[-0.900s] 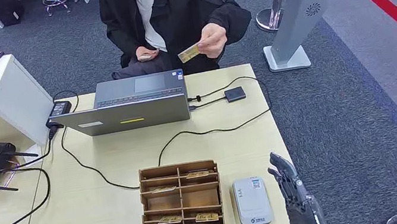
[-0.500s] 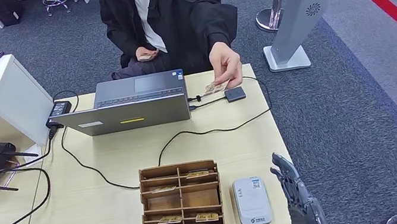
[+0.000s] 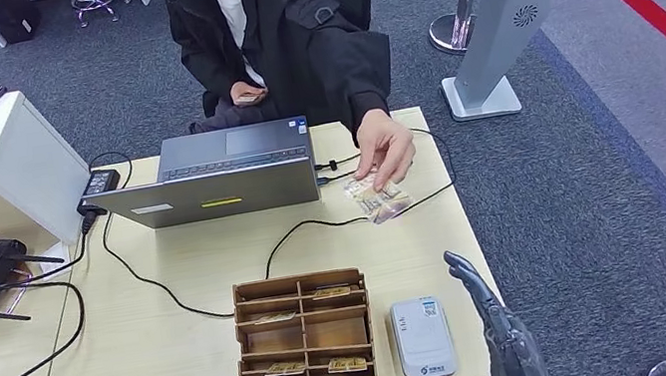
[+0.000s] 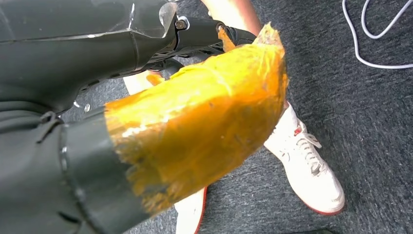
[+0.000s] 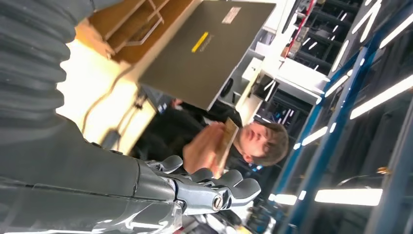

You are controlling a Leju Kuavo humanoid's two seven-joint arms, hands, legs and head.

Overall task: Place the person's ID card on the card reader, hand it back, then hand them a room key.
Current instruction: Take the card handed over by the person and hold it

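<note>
Brown cardboard organiser (image 3: 304, 336) on pale wooden tabletop (image 3: 182, 343), divided into open compartments; small cards lying in several of them: one in the far right cell (image 3: 330, 291), one in the left cell just behind the middle (image 3: 274, 316), two along the near row (image 3: 284, 367) (image 3: 347, 363), the rest showing bare cardboard. White card reader (image 3: 423, 337) just right of the organiser, near the tabletop's front edge, nothing on it. ID card (image 3: 378, 201) out toward the far right of the tabletop, under the fingertips of a person's hand (image 3: 383, 148) reaching across from a black sleeve; touching the surface or held just above, cannot tell. Grey laptop (image 3: 218, 174) behind the organiser, black cables trailing across. Right hand (image 3: 494, 324) raised at the tabletop's right front corner, beside the reader, fingers extended and slightly apart, holding nothing. Left hand (image 4: 209, 34) hanging over dark carpet; fingers largely hidden, apart or together cannot tell.
</note>
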